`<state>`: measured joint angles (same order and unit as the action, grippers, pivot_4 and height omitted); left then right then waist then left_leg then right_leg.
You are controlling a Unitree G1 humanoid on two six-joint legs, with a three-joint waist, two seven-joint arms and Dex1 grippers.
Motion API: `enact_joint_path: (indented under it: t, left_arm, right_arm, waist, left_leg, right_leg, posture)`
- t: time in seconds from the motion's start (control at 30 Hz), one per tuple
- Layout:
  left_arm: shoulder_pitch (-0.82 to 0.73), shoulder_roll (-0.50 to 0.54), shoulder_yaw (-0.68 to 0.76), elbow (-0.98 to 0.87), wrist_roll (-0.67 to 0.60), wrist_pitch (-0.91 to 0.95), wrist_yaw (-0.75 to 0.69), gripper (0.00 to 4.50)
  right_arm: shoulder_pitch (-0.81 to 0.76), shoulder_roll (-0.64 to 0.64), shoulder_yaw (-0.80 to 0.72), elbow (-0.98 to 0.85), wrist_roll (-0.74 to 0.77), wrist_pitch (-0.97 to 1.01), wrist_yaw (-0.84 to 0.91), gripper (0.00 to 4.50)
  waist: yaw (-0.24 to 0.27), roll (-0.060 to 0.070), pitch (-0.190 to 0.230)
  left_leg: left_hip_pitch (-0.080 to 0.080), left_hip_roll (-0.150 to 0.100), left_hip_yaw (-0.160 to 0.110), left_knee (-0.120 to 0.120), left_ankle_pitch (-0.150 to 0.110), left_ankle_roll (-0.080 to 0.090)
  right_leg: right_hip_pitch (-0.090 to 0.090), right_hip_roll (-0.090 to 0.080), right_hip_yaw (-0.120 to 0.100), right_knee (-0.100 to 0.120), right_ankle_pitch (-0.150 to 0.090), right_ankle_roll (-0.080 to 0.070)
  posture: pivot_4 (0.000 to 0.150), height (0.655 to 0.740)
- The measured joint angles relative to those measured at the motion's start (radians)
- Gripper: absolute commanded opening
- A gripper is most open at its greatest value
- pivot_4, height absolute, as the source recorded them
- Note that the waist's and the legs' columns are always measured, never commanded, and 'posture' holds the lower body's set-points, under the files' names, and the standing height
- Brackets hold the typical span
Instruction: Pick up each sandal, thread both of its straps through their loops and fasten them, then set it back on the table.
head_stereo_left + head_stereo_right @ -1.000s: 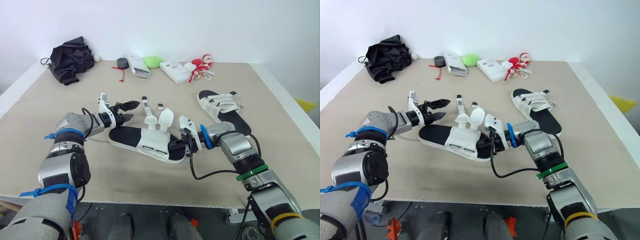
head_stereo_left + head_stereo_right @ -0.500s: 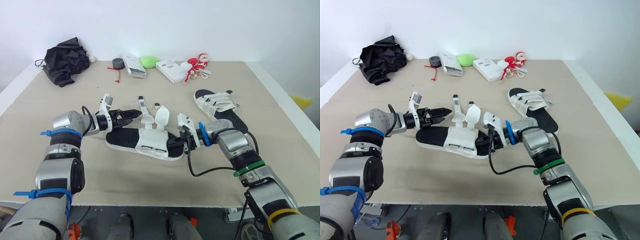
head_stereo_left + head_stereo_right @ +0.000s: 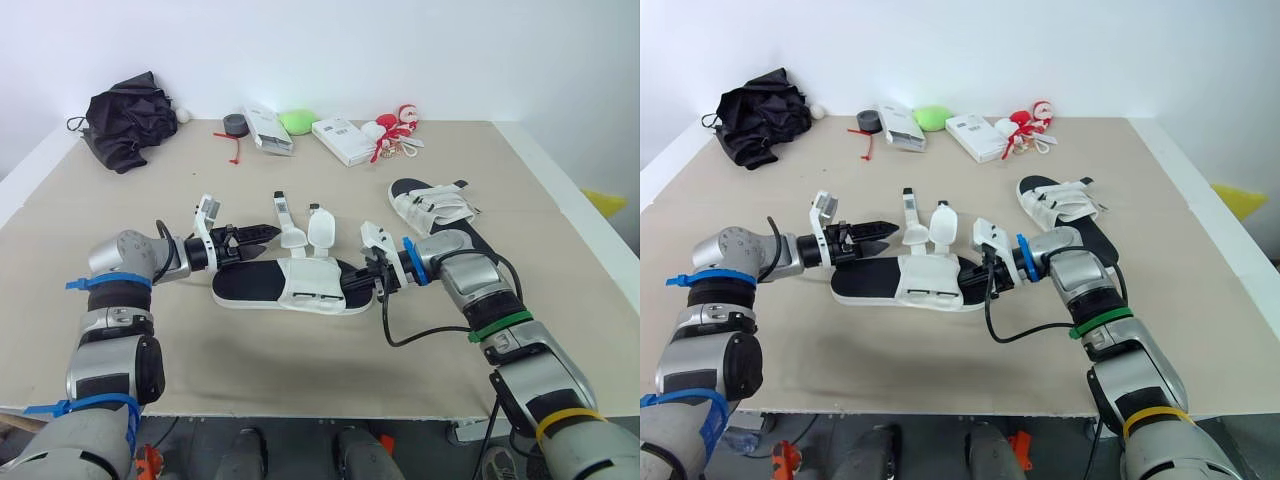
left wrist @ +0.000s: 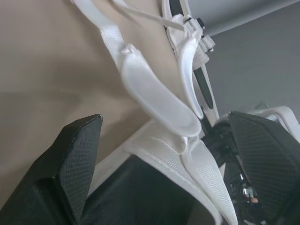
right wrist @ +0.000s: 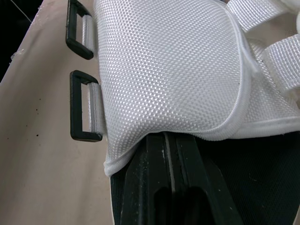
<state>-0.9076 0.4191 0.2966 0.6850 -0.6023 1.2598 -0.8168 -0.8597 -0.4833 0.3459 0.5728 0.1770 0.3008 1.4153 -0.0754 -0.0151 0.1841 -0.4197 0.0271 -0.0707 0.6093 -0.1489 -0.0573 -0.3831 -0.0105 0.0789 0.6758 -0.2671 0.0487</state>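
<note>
The black-soled sandal point(image 3: 255, 283) with a white upper lies flat mid-table, its two white straps point(image 3: 320, 227) unthreaded and standing up on its far side. My left gripper point(image 3: 262, 240) is open over the heel end, just short of the straps; in the left wrist view a strap pad point(image 4: 157, 101) sits between its fingers point(image 4: 75, 154). My right gripper point(image 3: 368, 283) is shut on the sandal's toe end, its fingers point(image 5: 168, 187) pressed together under the white upper point(image 5: 168, 65). Two empty black loops point(image 5: 84, 105) hang at the upper's edge. A second sandal point(image 3: 440, 212) lies at the right.
Along the far edge are a black crumpled bag point(image 3: 127, 115), a tape roll point(image 3: 236, 124), two white boxes point(image 3: 343, 140), a green object point(image 3: 298, 122) and a red-and-white toy point(image 3: 396, 128). The table's front edge point(image 3: 300, 408) runs close below my arms.
The sandal has swung from a slant to lie level across the table. My left gripper has moved in toward the straps. The right gripper kept its hold and shifted slightly.
</note>
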Motion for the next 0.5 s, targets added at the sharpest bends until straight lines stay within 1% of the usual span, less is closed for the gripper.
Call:
enact_joint_path:
  t: [0.17, 0.27, 0.33, 0.37, 0.4, 0.5]
  left_arm:
    - [0.017, -0.004, 0.012, -0.033, -0.015, 0.016, 0.024, 4.43]
    - [0.008, -0.006, 0.023, -0.006, -0.017, 0.005, 0.032, 4.43]
    - [-0.009, -0.006, 0.040, 0.026, -0.018, 0.000, 0.047, 4.43]
    - [-0.025, -0.006, 0.054, 0.055, -0.018, -0.003, 0.059, 4.43]
    - [-0.063, -0.005, 0.095, 0.132, -0.026, -0.009, 0.096, 4.43]
    - [-0.100, 0.005, 0.137, 0.197, -0.040, -0.004, 0.130, 4.43]
  right_arm:
    - [0.000, 0.000, 0.000, 0.003, -0.002, -0.007, 0.002, 0.00]
    - [0.000, 0.000, 0.000, 0.001, -0.005, -0.007, 0.002, 0.00]
    - [0.000, 0.000, 0.000, -0.001, -0.006, -0.007, 0.002, 0.00]
    - [0.001, 0.000, 0.000, -0.004, -0.006, -0.006, 0.003, 0.00]
    - [0.003, 0.000, 0.000, -0.012, -0.007, -0.004, 0.001, 0.00]
    - [0.009, 0.000, -0.001, -0.024, -0.007, -0.001, 0.004, 0.00]
  waist:
    - [0.000, -0.001, -0.001]
    - [0.000, -0.002, -0.001]
    - [0.001, -0.002, -0.001]
    - [0.001, -0.002, -0.001]
    - [0.001, -0.003, -0.001]
    - [0.000, -0.004, 0.000]
  left_leg:
    - [0.000, 0.000, 0.000, -0.001, 0.000, 0.000]
    - [0.001, 0.000, 0.000, -0.001, 0.000, 0.000]
    - [0.001, 0.000, 0.000, -0.001, 0.000, 0.000]
    - [0.001, 0.000, 0.000, -0.001, 0.000, 0.000]
    - [0.001, 0.000, 0.000, -0.001, 0.000, 0.000]
    - [0.001, 0.000, 0.000, -0.002, 0.001, 0.000]
  right_leg:
    - [0.000, 0.000, 0.000, -0.001, 0.000, 0.000]
    - [0.000, 0.000, 0.000, -0.001, 0.000, 0.000]
    - [0.001, 0.000, 0.000, -0.001, 0.000, 0.000]
    - [0.001, 0.000, 0.000, -0.001, 0.000, 0.000]
    - [0.000, 0.000, -0.001, -0.001, 0.000, 0.000]
    - [-0.001, 0.000, -0.001, -0.001, 0.001, 0.000]
  posture:
    - [0.150, 0.7380]
    - [0.150, 0.7380]
    - [0.150, 0.7380]
    - [0.150, 0.7380]
    - [0.150, 0.7380]
    - [0.150, 0.7380]
